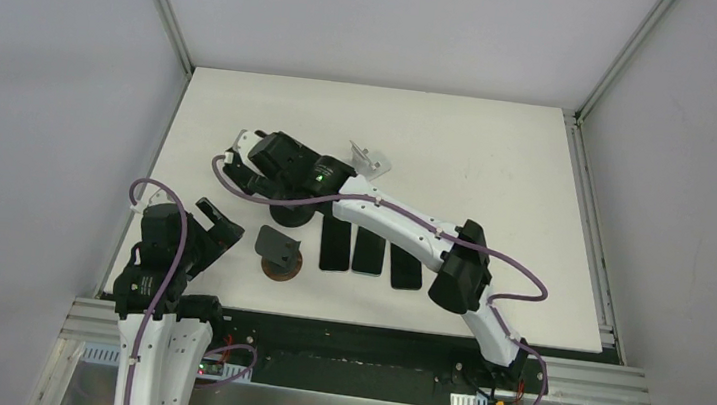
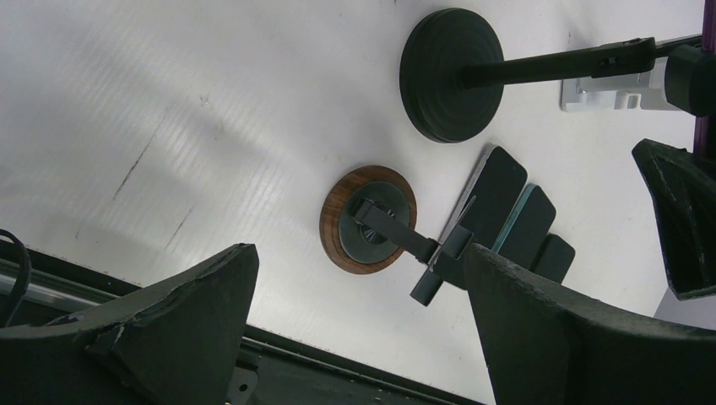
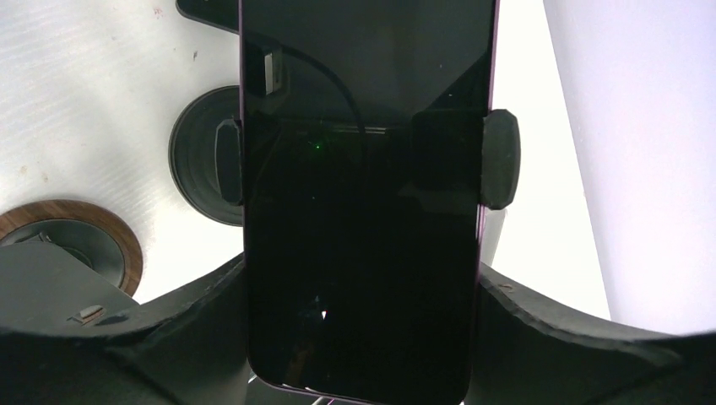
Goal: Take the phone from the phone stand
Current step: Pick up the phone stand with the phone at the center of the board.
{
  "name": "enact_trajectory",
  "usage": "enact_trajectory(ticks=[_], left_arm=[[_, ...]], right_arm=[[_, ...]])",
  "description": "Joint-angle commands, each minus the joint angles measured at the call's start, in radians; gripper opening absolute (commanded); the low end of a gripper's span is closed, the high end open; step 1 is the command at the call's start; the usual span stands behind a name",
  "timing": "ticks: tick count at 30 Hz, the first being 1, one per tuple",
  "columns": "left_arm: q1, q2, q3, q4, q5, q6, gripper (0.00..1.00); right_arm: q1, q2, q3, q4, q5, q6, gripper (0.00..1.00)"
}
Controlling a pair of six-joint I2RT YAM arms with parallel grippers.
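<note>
At the bench's (image 1: 500, 157) left middle, the right tool (image 1: 241, 155) hides the phone (image 3: 363, 211) from above; only the stand's (image 1: 291, 214) round black base shows there. The right wrist view cuts off the phone's top edge. The right arm reaches far-left across the bench, bent at the elbow. Its fingers (image 3: 574, 337) press both long edges of the phone, which sits upright in the stand's side clamps. The left tool (image 1: 217, 223) hovers by the near-left edge, spread and empty.
</note>
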Motion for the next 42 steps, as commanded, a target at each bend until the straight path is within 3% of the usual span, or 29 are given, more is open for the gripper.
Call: enact_trajectory(ticks=[1,3,4,9,25,31,34,40,42], left_arm=[[0.012,0.005,0.011,0.014,-0.001,0.023,0.96],[0.012,0.008,0.034,0.015,-0.018,0.048,0.97],[0.012,0.009,0.047,0.015,-0.029,0.057,0.98],[0.012,0.023,0.103,0.021,-0.046,0.076,0.99],[0.012,-0.011,0.110,0.144,0.130,0.159,0.99],[0.005,-0.005,0.109,0.295,0.341,0.203,0.99],[-0.054,0.002,0.095,0.443,0.494,0.241,0.99],[-0.172,-0.014,0.120,0.589,0.543,0.356,0.99],[-0.197,-0.026,0.079,0.718,0.583,0.341,0.99]], right_arm=[[0.003,-0.032,0.015,0.061,0.038,-0.047,0.36],[-0.001,-0.054,0.006,0.097,0.039,-0.063,0.05],[-0.001,-0.065,-0.004,0.125,0.044,-0.073,0.00],[-0.004,-0.107,-0.004,0.193,0.038,-0.149,0.00],[0.000,-0.326,-0.049,0.264,0.064,-0.259,0.00],[0.000,-0.473,-0.132,0.200,0.024,-0.236,0.00],[0.000,-0.560,-0.177,0.143,-0.017,-0.205,0.00],[0.000,-0.732,-0.282,0.037,-0.126,-0.107,0.00],[0.000,-0.793,-0.331,0.026,-0.168,-0.071,0.00]])
